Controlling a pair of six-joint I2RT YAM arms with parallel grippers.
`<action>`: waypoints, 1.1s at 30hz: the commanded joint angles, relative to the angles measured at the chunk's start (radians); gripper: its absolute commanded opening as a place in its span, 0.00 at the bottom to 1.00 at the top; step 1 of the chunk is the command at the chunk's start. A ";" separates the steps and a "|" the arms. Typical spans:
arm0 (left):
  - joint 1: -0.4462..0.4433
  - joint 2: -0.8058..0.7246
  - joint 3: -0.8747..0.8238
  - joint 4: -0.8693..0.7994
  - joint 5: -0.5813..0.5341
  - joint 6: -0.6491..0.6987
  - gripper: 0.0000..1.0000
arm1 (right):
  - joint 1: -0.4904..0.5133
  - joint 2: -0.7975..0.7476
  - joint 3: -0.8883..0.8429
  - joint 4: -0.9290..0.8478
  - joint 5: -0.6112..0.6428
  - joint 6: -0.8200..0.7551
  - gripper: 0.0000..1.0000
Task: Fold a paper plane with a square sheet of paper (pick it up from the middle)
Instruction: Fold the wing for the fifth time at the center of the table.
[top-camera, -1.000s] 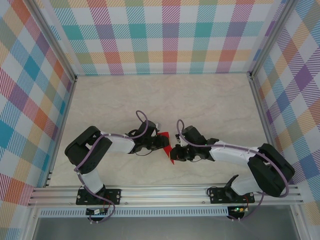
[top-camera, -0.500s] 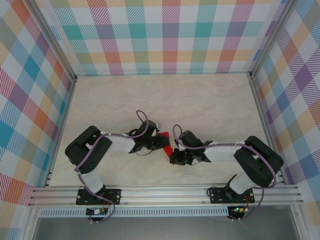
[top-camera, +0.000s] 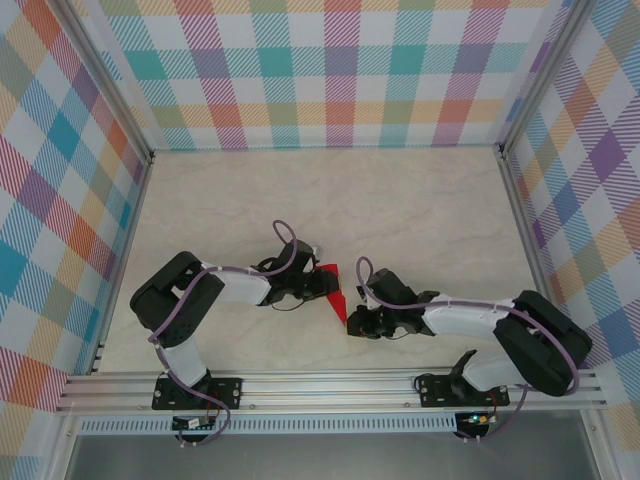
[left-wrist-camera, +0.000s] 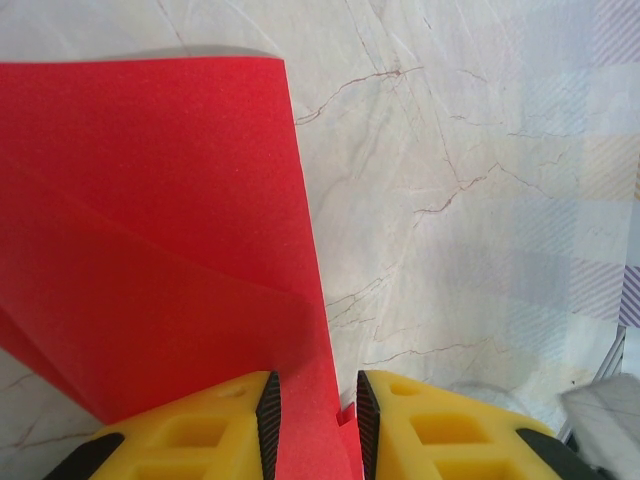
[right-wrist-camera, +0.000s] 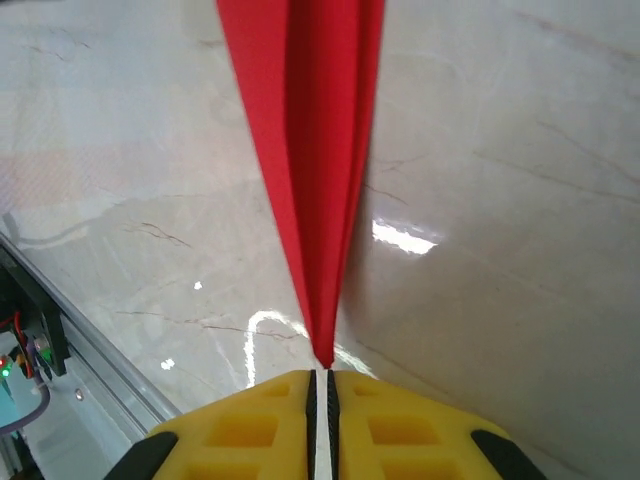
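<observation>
Paper plane (top-camera: 339, 303): slim creased red dart, long axis far-to-near, tip pointing near. Left tool (left-wrist-camera: 312, 405) part open over it, with right tool (right-wrist-camera: 320, 385) pressed together at tip.

Both arms fold at the elbow and reach inward, so that their wrists nearly meet at centre. Left arm (top-camera: 235, 290): the left pincer (left-wrist-camera: 313, 400) holds its yellow fingers apart over the paper plane (left-wrist-camera: 150, 250). Right arm (top-camera: 470, 315): the right pincer (right-wrist-camera: 320, 385) has its fingers all but pressed together, with a hairline slit between them.
</observation>
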 joint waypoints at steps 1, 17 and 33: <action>-0.024 0.088 0.002 -0.026 -0.009 0.021 0.29 | 0.005 -0.060 0.049 -0.011 0.077 0.022 0.14; -0.026 0.075 0.013 -0.040 -0.010 0.019 0.29 | -0.007 0.176 0.140 0.191 0.075 0.081 0.13; -0.031 0.033 0.021 -0.043 -0.008 0.037 0.31 | -0.033 0.284 0.086 0.143 0.106 0.083 0.09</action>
